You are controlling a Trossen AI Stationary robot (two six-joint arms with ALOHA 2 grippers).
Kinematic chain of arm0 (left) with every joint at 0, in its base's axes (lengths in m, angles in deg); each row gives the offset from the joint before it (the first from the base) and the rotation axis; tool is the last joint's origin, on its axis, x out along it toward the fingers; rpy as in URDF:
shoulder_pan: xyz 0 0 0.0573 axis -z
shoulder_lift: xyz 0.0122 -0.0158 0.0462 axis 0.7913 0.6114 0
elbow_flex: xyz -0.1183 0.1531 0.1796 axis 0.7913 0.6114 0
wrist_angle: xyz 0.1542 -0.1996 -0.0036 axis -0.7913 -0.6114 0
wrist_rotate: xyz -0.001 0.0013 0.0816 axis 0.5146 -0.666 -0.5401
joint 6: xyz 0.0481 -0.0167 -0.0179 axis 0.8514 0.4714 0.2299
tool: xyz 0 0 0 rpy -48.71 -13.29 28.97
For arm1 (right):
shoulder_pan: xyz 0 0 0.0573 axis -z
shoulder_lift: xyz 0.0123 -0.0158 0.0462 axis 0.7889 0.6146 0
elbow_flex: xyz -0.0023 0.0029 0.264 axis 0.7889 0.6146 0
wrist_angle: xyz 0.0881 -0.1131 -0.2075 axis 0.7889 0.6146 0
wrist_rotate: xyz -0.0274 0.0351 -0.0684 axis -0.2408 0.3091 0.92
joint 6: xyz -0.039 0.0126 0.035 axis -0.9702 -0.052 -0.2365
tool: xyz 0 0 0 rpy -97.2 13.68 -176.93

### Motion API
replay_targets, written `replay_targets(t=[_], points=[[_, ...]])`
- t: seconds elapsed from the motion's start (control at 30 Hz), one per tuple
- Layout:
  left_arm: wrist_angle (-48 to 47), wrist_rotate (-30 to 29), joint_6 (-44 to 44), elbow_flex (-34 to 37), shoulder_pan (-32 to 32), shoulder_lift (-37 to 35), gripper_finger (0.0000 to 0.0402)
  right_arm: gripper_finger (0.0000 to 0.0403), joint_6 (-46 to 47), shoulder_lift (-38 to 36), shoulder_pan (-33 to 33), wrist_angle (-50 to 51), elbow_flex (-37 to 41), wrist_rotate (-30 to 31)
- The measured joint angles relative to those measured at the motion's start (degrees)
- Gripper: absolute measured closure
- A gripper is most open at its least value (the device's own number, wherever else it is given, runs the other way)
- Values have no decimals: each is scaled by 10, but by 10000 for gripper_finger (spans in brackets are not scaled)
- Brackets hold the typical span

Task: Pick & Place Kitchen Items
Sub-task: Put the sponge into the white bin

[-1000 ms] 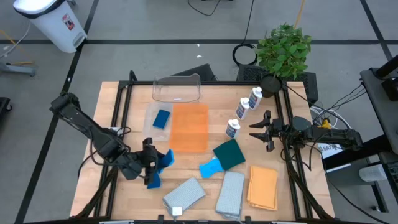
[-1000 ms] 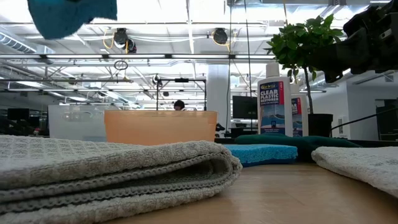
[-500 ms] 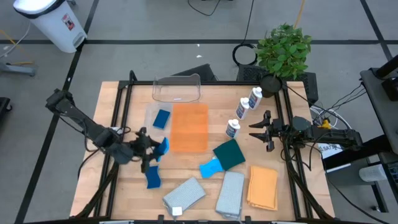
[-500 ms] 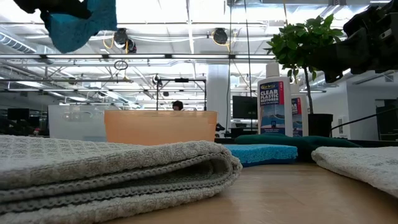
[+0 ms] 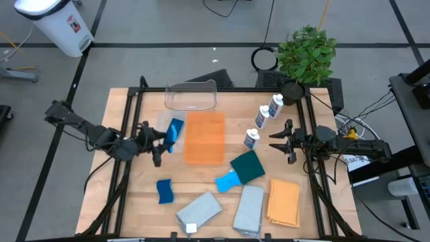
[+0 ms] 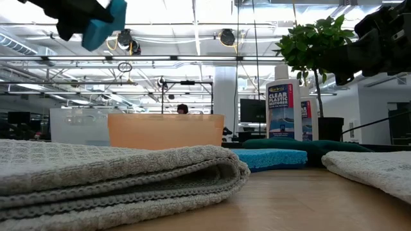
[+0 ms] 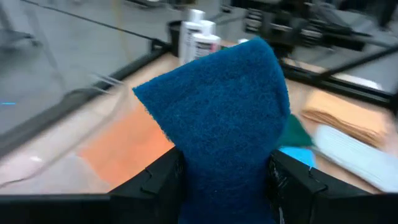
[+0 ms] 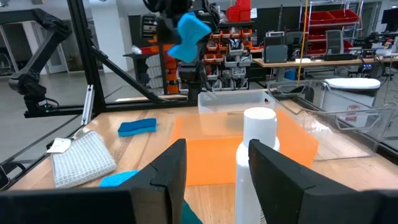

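Observation:
My left gripper (image 5: 161,140) is shut on a small blue sponge (image 5: 171,134), held in the air just left of the orange see-through tub (image 5: 203,136). The sponge also shows in the left wrist view (image 7: 217,106), the low view (image 6: 103,29) and the right wrist view (image 8: 189,30). A second blue sponge (image 5: 164,190) lies flat on the table nearer the front. My right gripper (image 5: 277,141) is open and empty, just right of three white blue-labelled bottles (image 5: 252,139) that stand upright; the nearest bottle's cap (image 8: 258,118) shows ahead of its fingers. My left gripper pinches the sponge's lower end (image 7: 224,186) between its two fingers (image 7: 155,183). The rest of the sponge sticks out beyond the fingertips, toward the table's right. The sponge is lifted clear of the table.
A clear tub (image 5: 191,96) stands at the far edge and a potted plant (image 5: 306,54) at the far right corner. A dark green pad (image 5: 247,167), a light blue pad (image 5: 228,180), grey cloths (image 5: 199,210) and an orange cloth (image 5: 283,202) lie toward the front.
My left gripper has gone from the front left toward the table's far edge with the blue sponge still shut in it, ending beside the orange tub. The second sponge has stayed on the table where the gripper was.

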Motion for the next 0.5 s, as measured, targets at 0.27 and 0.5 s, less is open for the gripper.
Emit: replay_targets(t=[0.27,0.5], points=[[-40,-36,-29,0,-63,2,213,257,0,0,0,0,0,0],[-46,-35,-29,0,-100,2,213,257,0,0,0,0,0,0]])
